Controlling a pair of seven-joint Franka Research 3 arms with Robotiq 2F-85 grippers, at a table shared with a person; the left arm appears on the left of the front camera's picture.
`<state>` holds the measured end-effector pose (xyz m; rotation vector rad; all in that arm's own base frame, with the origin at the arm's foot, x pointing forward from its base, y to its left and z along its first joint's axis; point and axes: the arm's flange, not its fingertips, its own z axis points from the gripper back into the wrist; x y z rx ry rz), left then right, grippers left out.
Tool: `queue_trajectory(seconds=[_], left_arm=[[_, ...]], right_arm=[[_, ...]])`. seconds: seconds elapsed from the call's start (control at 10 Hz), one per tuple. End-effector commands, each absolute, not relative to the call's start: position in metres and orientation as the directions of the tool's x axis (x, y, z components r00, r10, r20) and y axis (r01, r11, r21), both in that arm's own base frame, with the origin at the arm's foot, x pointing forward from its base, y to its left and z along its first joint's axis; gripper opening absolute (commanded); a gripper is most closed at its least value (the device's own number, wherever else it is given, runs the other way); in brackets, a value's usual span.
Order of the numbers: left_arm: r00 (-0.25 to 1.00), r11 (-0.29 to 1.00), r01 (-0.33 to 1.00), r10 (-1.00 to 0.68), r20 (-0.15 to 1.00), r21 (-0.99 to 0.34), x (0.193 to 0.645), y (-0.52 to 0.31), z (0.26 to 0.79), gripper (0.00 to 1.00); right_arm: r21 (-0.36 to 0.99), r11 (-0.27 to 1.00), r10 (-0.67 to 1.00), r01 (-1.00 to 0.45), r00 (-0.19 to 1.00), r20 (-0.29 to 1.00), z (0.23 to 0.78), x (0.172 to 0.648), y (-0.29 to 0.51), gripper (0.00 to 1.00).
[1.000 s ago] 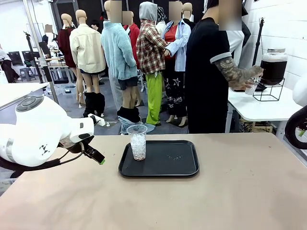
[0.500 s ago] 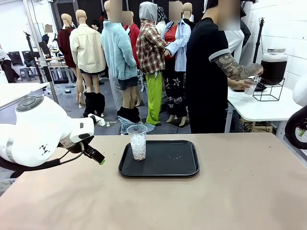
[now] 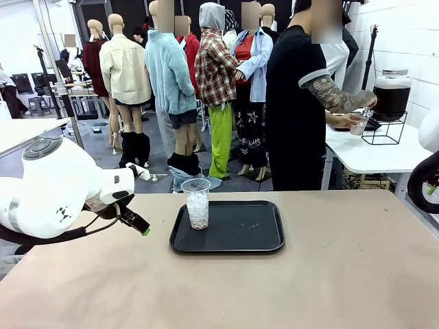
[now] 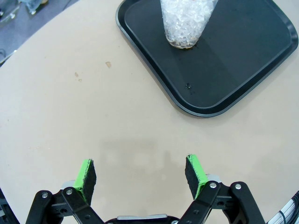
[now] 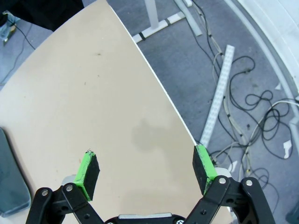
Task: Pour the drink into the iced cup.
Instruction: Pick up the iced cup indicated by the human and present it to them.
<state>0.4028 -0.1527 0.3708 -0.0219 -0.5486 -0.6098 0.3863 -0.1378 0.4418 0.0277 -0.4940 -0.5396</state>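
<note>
Front view: the iced cup (image 3: 198,203) stands on the black tray (image 3: 260,241). The drink (image 3: 391,99) sits dark in the jar on the side table, far right, where a person (image 3: 295,103) holds a small cup (image 3: 357,124) at the tap.

Left wrist: left gripper (image 4: 139,164) spread wide and empty, iced cup just ahead.

Right wrist: right gripper (image 5: 145,161) spread, empty, over the table (image 5: 93,93) edge.

That small cup looks thin, light and crushable, so grip it mid-wall, gently.

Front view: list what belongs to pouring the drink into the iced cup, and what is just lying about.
Job: iced cup; dark drink in the dispenser jar; clear cup the person holds at its spigot.
Around: black tray under the iced cup; white side table; white strip on the floor.
</note>
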Motion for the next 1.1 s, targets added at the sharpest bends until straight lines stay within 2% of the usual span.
queue_trajectory(seconds=[0.0, 1.0], left_arm=[[0.683, 0.826, 0.547, -0.535, 0.497, 0.137, 0.4027, -0.1509, 0.3713, 1.0], [0.683, 0.826, 0.547, -0.535, 0.497, 0.137, 0.4027, -0.1509, 0.3713, 1.0]], right_arm=[[0.147, 0.862, -0.495, 0.485, 0.74, 0.455, 0.4413, 0.3879, -0.1389, 1.0], [0.147, 0.862, -0.495, 0.485, 0.74, 0.455, 0.4413, 0.3879, -0.1389, 1.0]])
